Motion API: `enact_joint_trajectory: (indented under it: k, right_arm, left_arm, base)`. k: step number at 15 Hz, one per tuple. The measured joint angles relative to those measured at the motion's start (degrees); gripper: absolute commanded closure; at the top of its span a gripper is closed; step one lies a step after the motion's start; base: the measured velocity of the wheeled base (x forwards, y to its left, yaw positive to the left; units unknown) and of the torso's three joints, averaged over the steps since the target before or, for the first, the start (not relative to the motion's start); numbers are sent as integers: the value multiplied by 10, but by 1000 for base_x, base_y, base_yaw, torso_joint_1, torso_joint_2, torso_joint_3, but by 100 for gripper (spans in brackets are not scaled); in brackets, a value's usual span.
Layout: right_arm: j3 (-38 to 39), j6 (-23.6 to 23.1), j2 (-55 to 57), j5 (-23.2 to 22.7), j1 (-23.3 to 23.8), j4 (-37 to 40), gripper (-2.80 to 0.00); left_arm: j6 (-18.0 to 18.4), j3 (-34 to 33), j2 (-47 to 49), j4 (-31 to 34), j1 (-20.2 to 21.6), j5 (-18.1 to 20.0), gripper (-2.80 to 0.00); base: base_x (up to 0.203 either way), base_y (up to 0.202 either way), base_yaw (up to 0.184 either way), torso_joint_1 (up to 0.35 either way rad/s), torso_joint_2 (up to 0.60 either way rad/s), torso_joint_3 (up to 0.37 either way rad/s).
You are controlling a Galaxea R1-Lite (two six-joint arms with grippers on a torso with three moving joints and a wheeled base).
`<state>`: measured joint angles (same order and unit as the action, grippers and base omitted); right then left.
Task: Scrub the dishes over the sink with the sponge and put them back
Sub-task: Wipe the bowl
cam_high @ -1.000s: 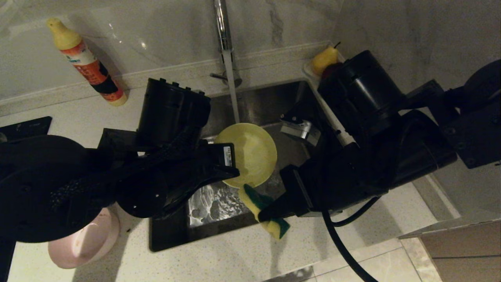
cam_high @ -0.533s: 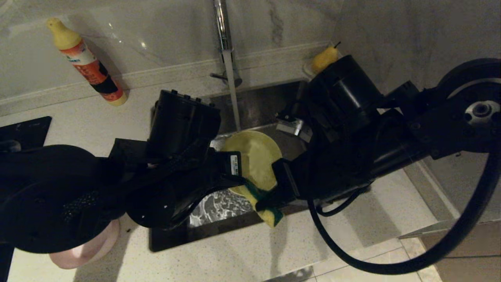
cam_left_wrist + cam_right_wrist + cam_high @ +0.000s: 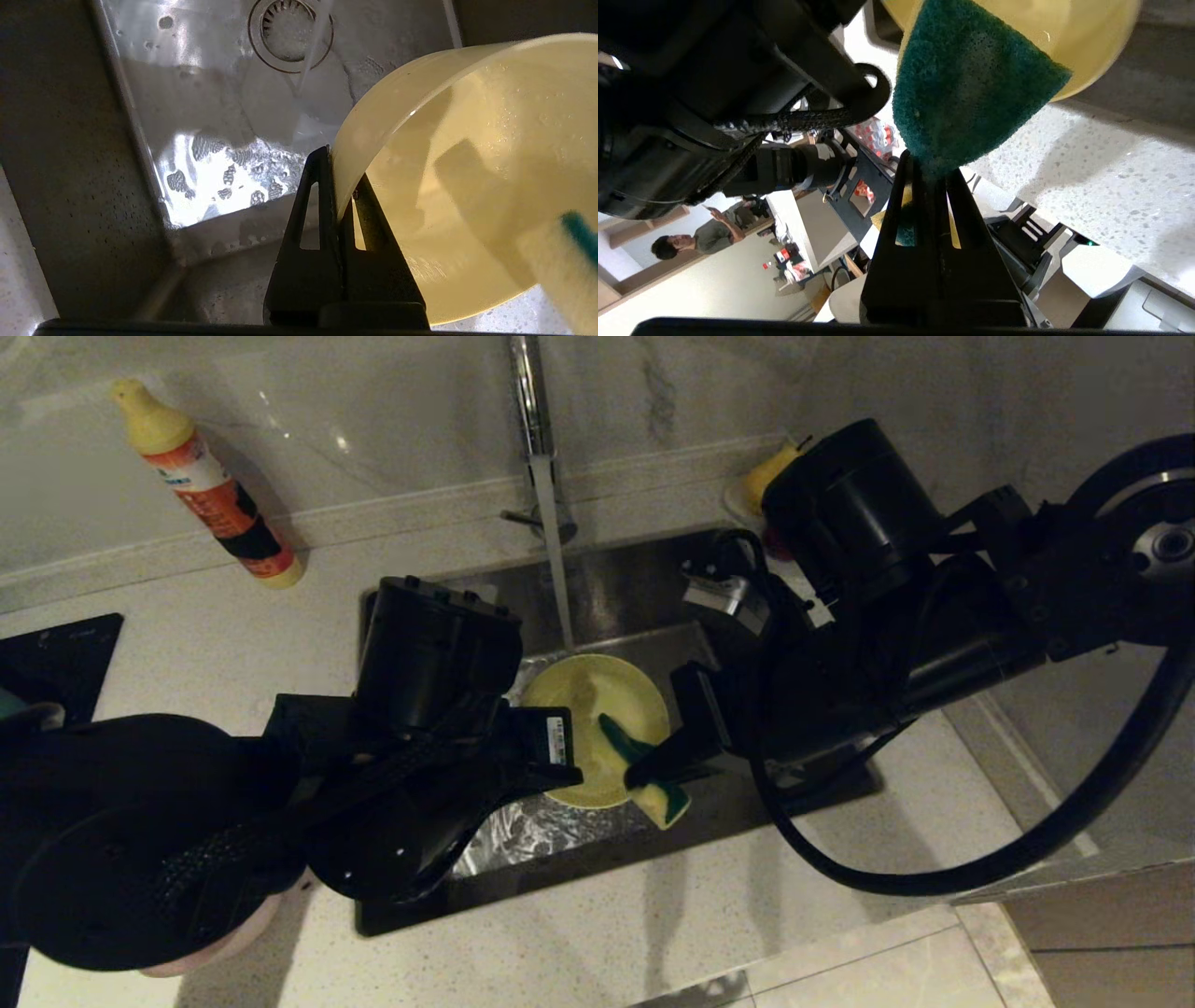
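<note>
- My left tool sits at the middle of the head view, clenched on the rim of the yellow bowl; in the left wrist view its two fingers pinch the bowl wall between them.
- I have the bowl tilted on edge above the sink, its hollow facing my right arm.
- My right tool comes in from the right of the head view, clamped on the sponge, just right of centre.
- The sponge's yellow side is toward the bowl in the right wrist view; whether it presses hard I cannot tell.
- Water runs from the tap at the top centre, falling past the bowl's far edge to the drain.
- Foam patches lie on the sink floor.
- The pink bowl shows at the lower left of the head view on the surface, mostly hidden under my left arm.
- A bottle with an orange label and yellow cap leans at the upper left against the wall.
- A yellow pear-like fruit sits at the upper right, behind my right arm.
</note>
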<state>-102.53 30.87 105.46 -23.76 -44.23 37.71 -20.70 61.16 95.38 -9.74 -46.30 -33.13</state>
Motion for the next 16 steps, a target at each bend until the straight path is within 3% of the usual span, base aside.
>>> enact_joint_trajectory:
  k: [6,16]
  right_arm:
    - [-10,-1,19,0,3,-4,0]
    - [-47,-1,62,0,1,-3,0]
  left_arm:
    - [0,-31,-16,-1,-29,0,0]
    - [-2,-50,-38,0,-34,5,0]
  base:
    - [0,0,0,0,0,0]
    - [0,0,0,0,0,0]
